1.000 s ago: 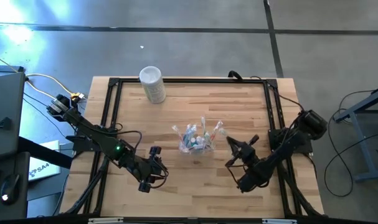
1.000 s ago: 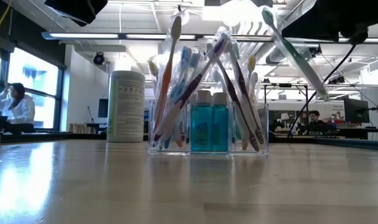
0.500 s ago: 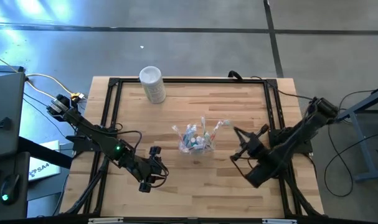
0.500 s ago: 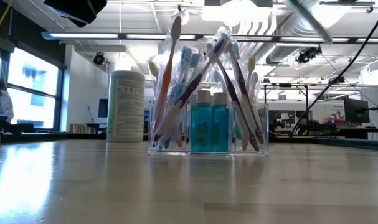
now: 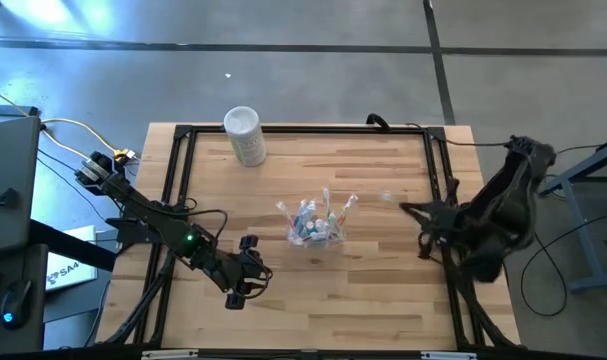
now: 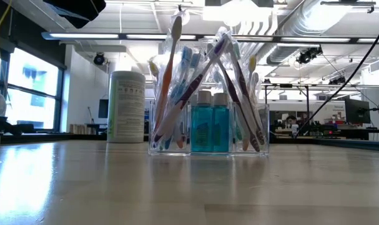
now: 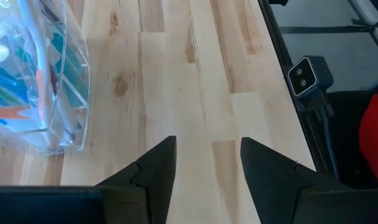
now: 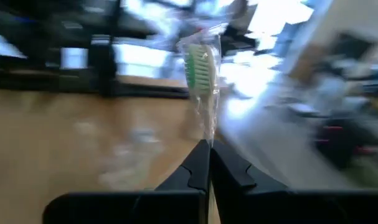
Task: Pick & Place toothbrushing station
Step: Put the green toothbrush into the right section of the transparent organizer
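The clear plastic cup [image 5: 315, 224] stands mid-table on its base, packed with several toothbrushes [image 6: 177, 87] and small teal bottles. My right gripper [image 5: 405, 208] hovers high near the table's right edge, shut on a wrapped toothbrush with green bristles [image 8: 200, 68]. My left gripper [image 5: 247, 287] hangs open to the near left of the cup [image 7: 42, 81], with nothing between its fingers [image 7: 152, 165]. My right gripper pinches the toothbrush's handle [image 8: 207, 138] between its two shut fingers, through the clear wrapper. The brush runs on from the fingertips along their line, its bristled head at the far end. It is lifted clear of the cup and the table.
A tall white cylinder [image 5: 245, 135] stands at the table's far left, behind the cup in the low view [image 6: 125, 106]. A black frame [image 5: 435, 170] runs round the tabletop. Bare wood [image 5: 313, 300] lies between the cup and the near edge.
My right gripper has risen and drawn back from beside the cup toward the table's right edge, rolling as it went. It has carried the green-bristled toothbrush up out of the low view. Its fingers have stayed shut. The cup has not moved.
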Controlling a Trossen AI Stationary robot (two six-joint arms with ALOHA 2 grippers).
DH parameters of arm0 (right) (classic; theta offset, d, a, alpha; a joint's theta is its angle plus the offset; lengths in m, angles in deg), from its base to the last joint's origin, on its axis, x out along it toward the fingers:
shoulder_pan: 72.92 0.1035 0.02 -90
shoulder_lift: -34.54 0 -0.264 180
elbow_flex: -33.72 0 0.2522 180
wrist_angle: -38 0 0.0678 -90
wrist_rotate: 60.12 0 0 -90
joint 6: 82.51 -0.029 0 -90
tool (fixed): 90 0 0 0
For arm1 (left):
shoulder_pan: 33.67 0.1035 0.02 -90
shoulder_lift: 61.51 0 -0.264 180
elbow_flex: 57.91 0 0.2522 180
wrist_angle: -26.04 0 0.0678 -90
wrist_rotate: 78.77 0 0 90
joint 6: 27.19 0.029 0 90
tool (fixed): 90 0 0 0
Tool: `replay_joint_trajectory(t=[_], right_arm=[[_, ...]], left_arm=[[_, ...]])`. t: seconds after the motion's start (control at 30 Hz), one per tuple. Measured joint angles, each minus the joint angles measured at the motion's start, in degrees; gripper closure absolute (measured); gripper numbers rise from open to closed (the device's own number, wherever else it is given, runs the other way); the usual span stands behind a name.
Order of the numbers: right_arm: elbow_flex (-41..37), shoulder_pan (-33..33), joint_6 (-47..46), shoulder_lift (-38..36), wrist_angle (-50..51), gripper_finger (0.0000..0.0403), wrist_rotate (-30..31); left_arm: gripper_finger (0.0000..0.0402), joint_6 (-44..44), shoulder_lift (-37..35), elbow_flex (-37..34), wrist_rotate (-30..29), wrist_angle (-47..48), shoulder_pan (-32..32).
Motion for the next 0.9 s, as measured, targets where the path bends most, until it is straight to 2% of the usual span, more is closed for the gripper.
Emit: replay_joint_trajectory(t=[0.1, 0.23, 0.3, 0.4, 0.57, 0.67, 0.8, 0.9], right_arm=[[0.03, 0.23, 18.91, -3.12, -17.85, 0.0400, -10.90], [-1.93, -1.60, 46.55, -3.08, -44.91, 0.0400, -21.24], [-4.65, -3.50, 56.77, -2.52, -56.66, 0.0400, -25.52], [-10.99, -7.76, 65.85, -1.98, -71.24, 0.0400, -32.52], [-28.24, -15.82, 68.45, -1.86, -96.31, 0.0400, -45.45], [-40.38, -20.61, 67.08, -1.01, -116.74, 0.0400, -52.28], [-53.00, -26.87, 61.66, 4.53, -144.90, 0.0400, -60.78], [-56.07, -31.12, 56.34, 9.89, -147.76, 0.0400, -66.13]], left_arm=[[0.0229, -0.66, 0.00, 0.00, 0.00, 0.00, 0.00], [0.0229, -0.72, 0.00, 0.00, 0.00, -0.39, 0.00], [0.0229, -0.85, 0.00, 0.00, -0.05, -1.00, -0.37], [0.0229, -0.66, 0.00, 0.00, -0.03, -2.55, -1.74], [0.0229, -0.65, -0.02, 0.00, -1.55, -2.69, -5.37], [0.0229, -0.66, -0.02, 0.00, -3.96, -2.37, -7.68], [0.0229, 0.38, -0.02, 0.00, -5.52, -2.30, -9.27], [0.0229, 1.41, -0.02, 0.00, -6.64, -2.06, -9.37]])
